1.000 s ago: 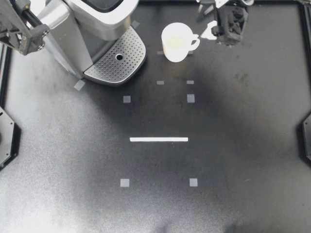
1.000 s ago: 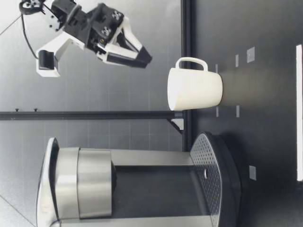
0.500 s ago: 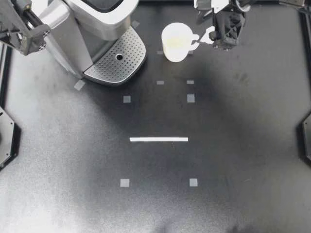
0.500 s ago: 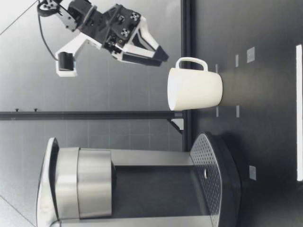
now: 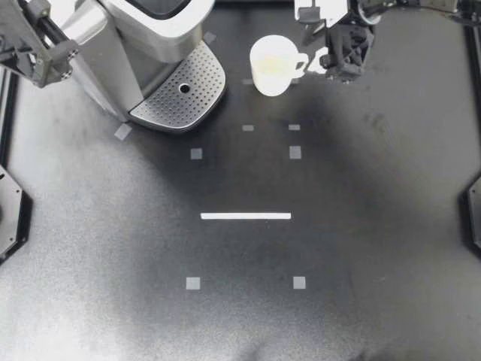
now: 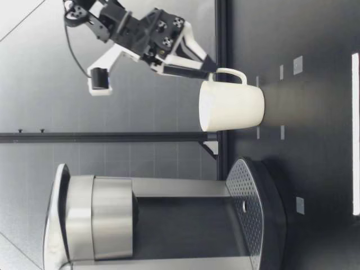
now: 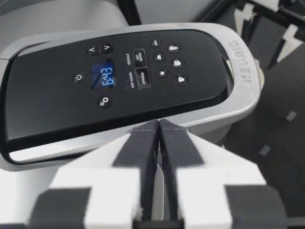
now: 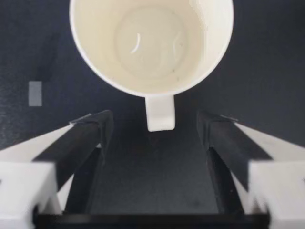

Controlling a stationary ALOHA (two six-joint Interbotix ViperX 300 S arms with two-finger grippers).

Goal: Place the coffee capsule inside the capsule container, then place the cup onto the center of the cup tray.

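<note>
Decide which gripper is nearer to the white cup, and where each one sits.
Right. My right gripper is open just at the cup's handle, not touching it. My left gripper is shut over the coffee machine, far from the cup.

My right gripper is showing black fingers on white brackets, a black body dotted with screws, a thin black cable trailing; my left gripper is wearing matching black pads
</note>
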